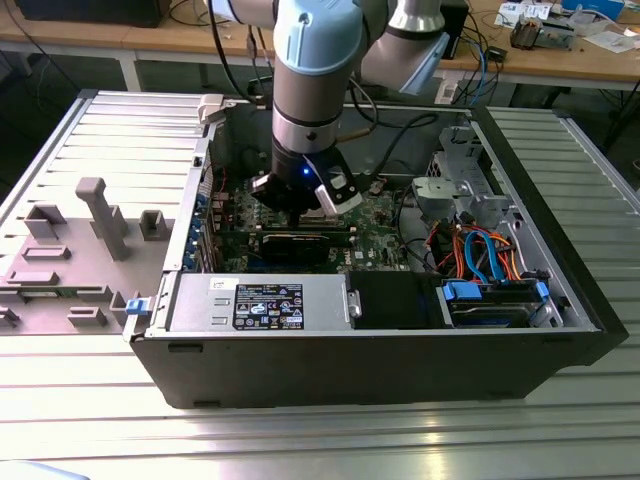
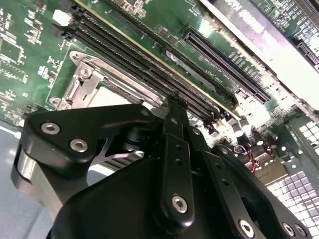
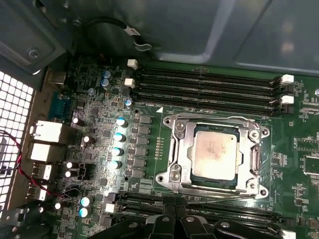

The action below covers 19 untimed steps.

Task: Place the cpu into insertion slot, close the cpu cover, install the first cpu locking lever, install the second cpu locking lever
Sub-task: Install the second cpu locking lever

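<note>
The cpu [image 3: 215,155] sits in the insertion slot [image 3: 175,154] on the green motherboard [image 3: 149,134], beside the long memory slots [image 3: 204,87]. The cpu cover [image 3: 254,162] looks closed flat around it, so placing and covering seem done. Lever state: cannot tell, a thin lever [image 3: 219,195] lies along the socket edge. The gripper [image 3: 174,219] hovers just above the socket; jaws look shut, holding nothing.

Arm's gripper [image 1: 305,193] low over green board [image 1: 375,222] at frame centre, inside open computer case [image 1: 380,370]. Grey fixture blocks [image 1: 100,215] at left.
</note>
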Available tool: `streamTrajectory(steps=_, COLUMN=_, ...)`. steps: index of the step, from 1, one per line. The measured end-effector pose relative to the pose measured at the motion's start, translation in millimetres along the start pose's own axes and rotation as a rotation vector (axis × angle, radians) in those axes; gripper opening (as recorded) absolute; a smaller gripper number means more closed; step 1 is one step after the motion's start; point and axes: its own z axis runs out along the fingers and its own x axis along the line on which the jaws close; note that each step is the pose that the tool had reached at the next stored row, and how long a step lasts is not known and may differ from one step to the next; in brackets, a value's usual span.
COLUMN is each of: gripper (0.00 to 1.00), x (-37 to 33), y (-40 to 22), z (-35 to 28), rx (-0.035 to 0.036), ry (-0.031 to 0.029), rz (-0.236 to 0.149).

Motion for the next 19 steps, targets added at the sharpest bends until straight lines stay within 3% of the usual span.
streamTrajectory(steps=1, gripper=0.11, x=1.0, y=-0.3, z=0.6, rx=-0.0032, ry=0.0002, rz=-0.003)
streamTrajectory(steps=2, gripper=0.11, x=2.7, y=-0.6, z=1.6, rx=-0.0129, ry=-0.0003, rz=-0.008)
streamTrajectory(steps=3, gripper=0.11, x=3.9, y=-0.9, z=2.6, rx=-0.0180, ry=-0.0004, rz=-0.012)
streamTrajectory(steps=12, gripper=0.11, x=4.4, y=-1.2, z=3.7, rx=-0.0207, ry=-0.0006, rz=-0.013)
streamTrajectory(steps=19, gripper=0.11, x=4.3, y=-2.0, z=8.5, rx=-0.0326, ry=-0.0021, rz=-0.014)
